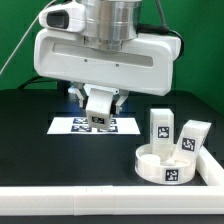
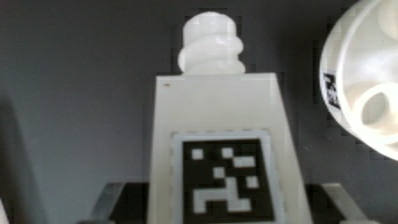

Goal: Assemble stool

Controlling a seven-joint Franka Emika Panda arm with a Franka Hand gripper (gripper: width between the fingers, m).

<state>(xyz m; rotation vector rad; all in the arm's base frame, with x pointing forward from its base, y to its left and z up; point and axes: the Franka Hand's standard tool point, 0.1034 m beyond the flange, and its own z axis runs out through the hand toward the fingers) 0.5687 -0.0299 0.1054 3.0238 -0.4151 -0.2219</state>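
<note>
White plastic tagged leg block, threaded tip showing, sits clamped between the fingers in front of the marker board, while the round ring-like seat, with two legs standing in it, waits on the dark worktop.

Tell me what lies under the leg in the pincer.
The bare dark worktop lies under the leg held by the pincer.

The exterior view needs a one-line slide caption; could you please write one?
Pincer gripping a white tagged stool leg in front of the marker board, beside the round white seat.
</note>
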